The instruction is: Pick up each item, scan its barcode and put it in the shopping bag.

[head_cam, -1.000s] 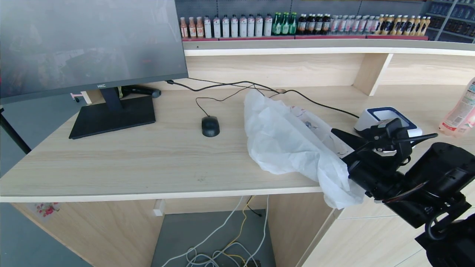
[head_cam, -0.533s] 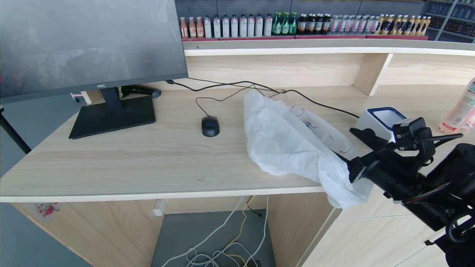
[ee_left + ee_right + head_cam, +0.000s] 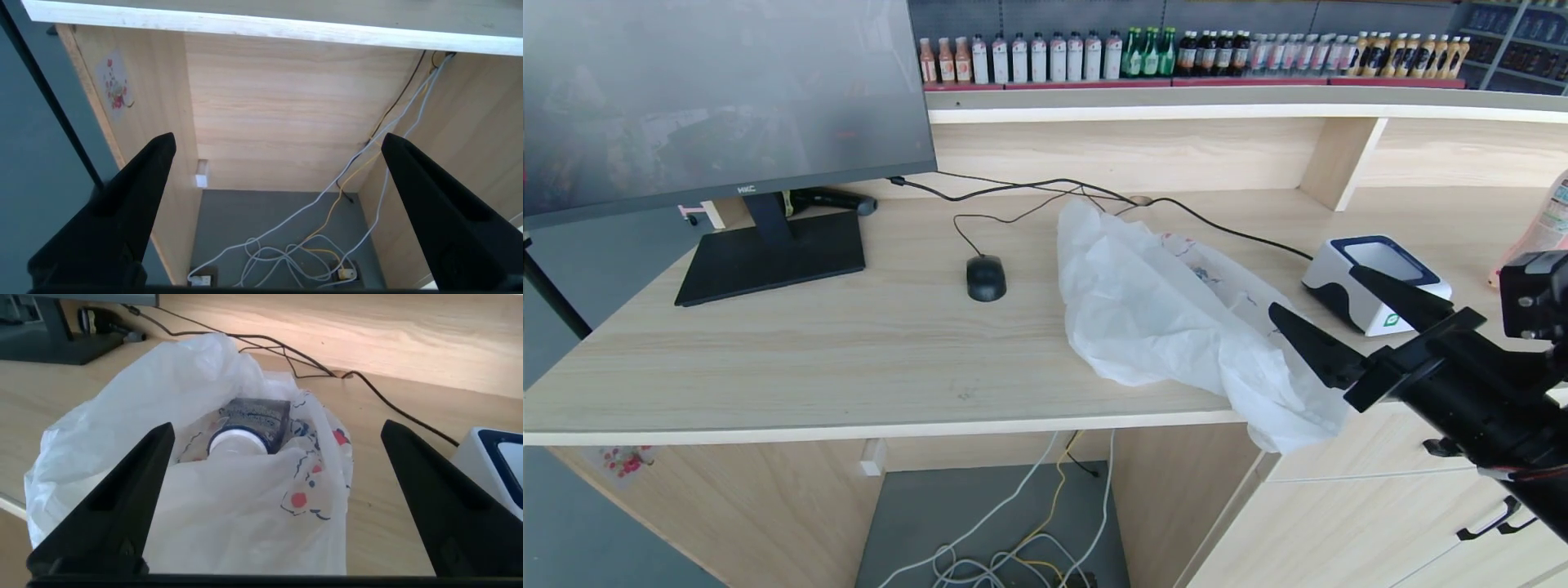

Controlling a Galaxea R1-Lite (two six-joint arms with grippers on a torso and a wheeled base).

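The shopping bag [image 3: 1160, 318] is laid front-to-back on the counter [image 3: 849, 343], mouth overhanging the edge by the spread, empty right gripper [image 3: 1312, 287]. A bottle [image 3: 245, 429] is lodged inside, cap toward the mouth. The left gripper [image 3: 278, 204] is likewise spread.

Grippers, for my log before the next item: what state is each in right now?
Left gripper: jaws open, holding nothing.
Right gripper: jaws open, empty, next to the shopping bag.

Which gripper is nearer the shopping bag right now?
Right. The right gripper sits open just off the shopping bag, over the counter; the left gripper is down below the counter edge, facing loose cables.
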